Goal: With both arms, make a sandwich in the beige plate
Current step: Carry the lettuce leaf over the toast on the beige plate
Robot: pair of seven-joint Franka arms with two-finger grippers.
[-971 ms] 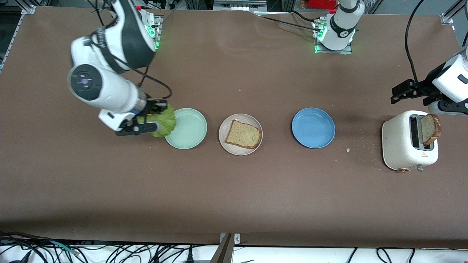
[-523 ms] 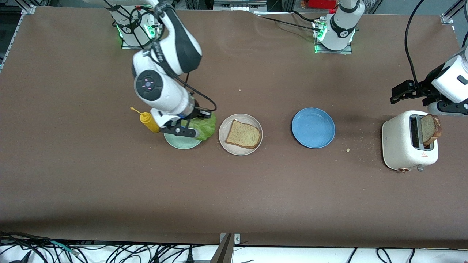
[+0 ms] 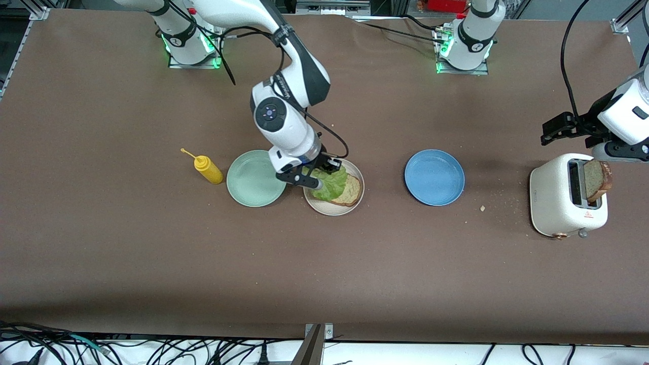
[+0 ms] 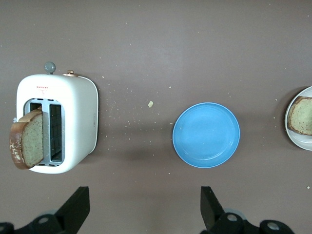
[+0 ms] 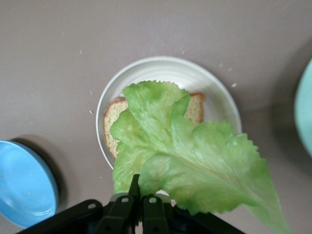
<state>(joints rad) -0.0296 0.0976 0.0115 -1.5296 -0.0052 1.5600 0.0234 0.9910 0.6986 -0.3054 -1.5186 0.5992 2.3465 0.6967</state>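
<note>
The right wrist view shows the right hand (image 5: 139,204) pinched shut on the stem edge of the lettuce leaf (image 5: 185,161), which hangs over the beige plate (image 5: 217,95) and hides most of the bread slice (image 5: 113,122) lying in it. From the front, that leaf looks like a small green patch on the slice, and the fingers are hard to tell apart. Only the front view takes in the yellow squeeze bottle (image 3: 207,168) and most of the mint-green plate (image 3: 253,178), both toward the right arm's end of the tabletop (image 3: 324,263).

The left wrist view shows the left hand (image 4: 144,209) with its fingers spread wide and gripping nothing, over bare tabletop beside the white toaster (image 4: 73,122). A second bread slice (image 4: 29,141) stands tilted in one toaster slot; the other slot holds nothing. The blue plate (image 4: 206,135) holds nothing, nor does the mint-green one.

The toaster carries a small red mark and line of print, too small to read
</note>
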